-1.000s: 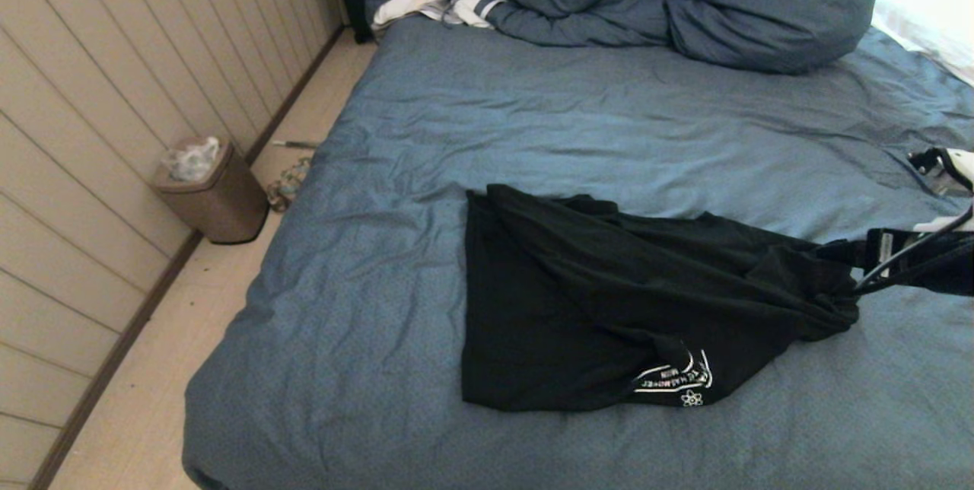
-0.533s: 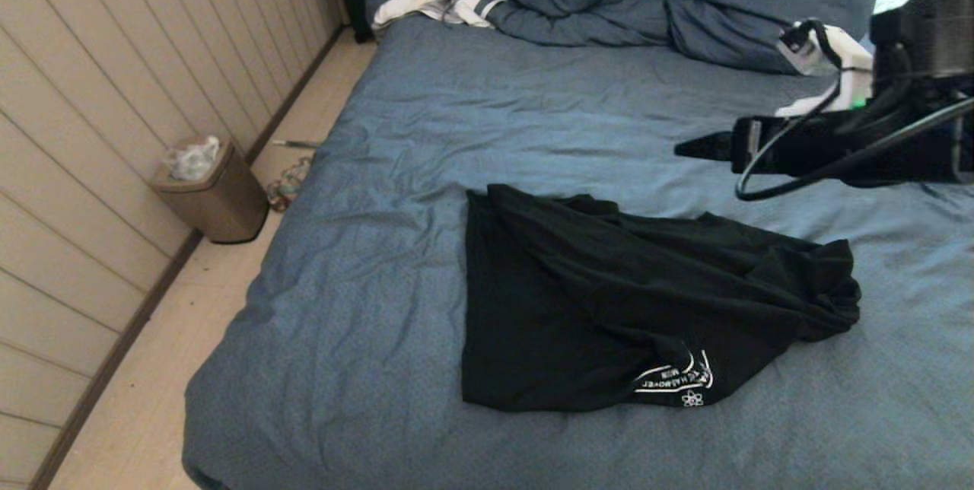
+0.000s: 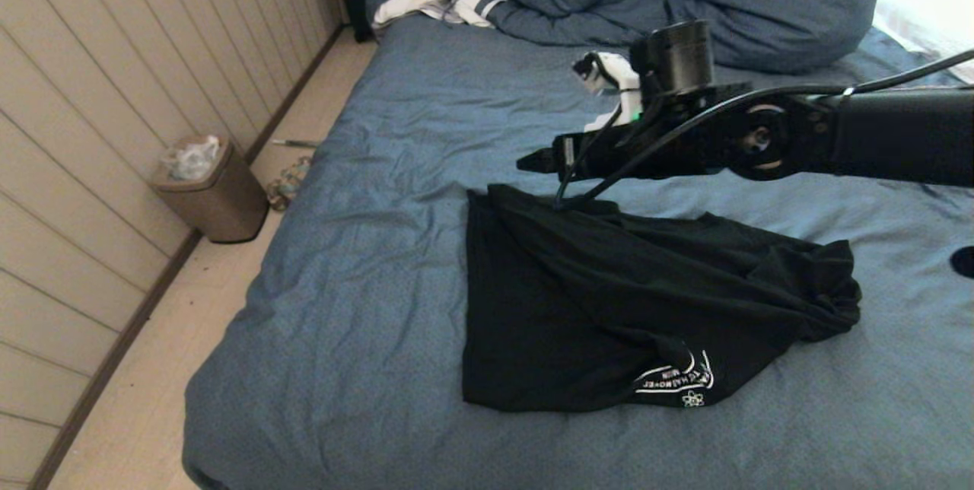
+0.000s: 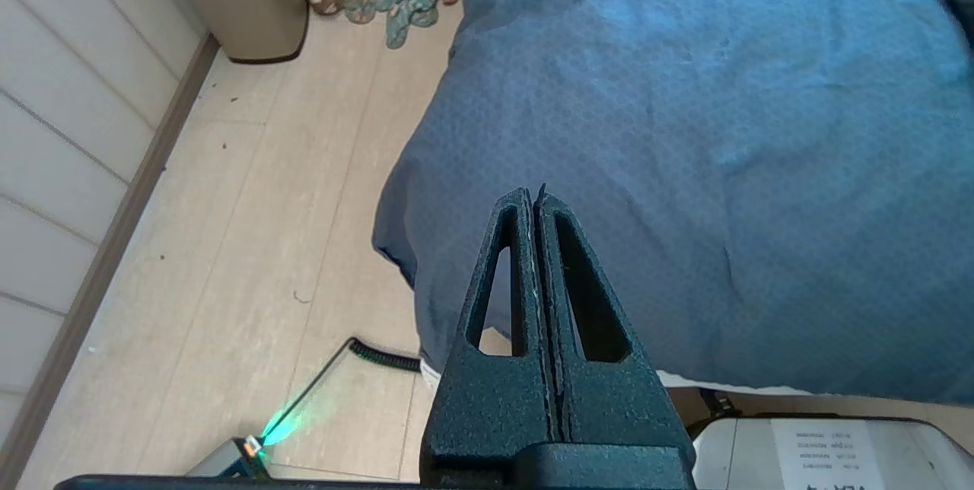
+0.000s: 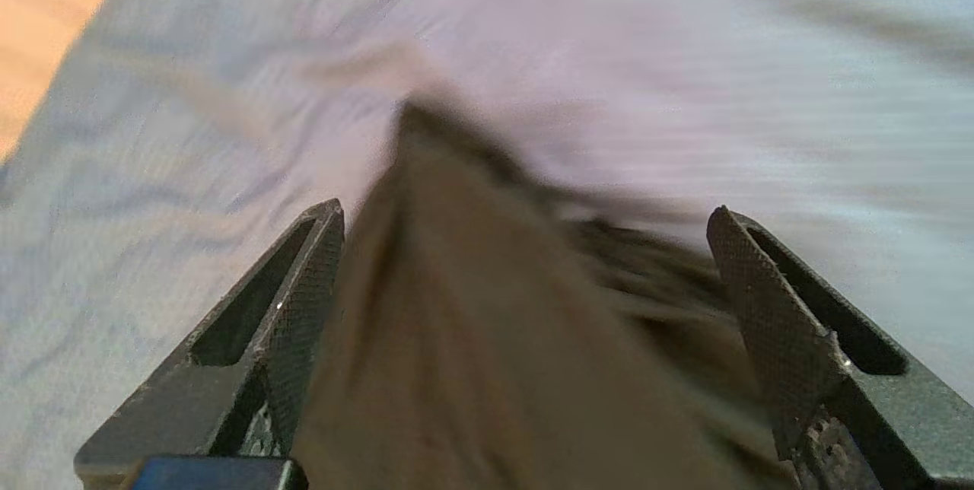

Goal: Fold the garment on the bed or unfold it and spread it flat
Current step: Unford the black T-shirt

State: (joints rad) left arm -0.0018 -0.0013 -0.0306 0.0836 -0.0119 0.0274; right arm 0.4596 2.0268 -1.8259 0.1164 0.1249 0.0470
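Right claw (image 3: 533, 163) swung over garment's (image 3: 609, 300) edge (spread, empty).

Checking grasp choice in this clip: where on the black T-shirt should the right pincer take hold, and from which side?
Judging by its pose, the far-left corner of the T-shirt, coming from above. That corner lies flat and exposed on the bed, and the open right pincer hovers just over it.
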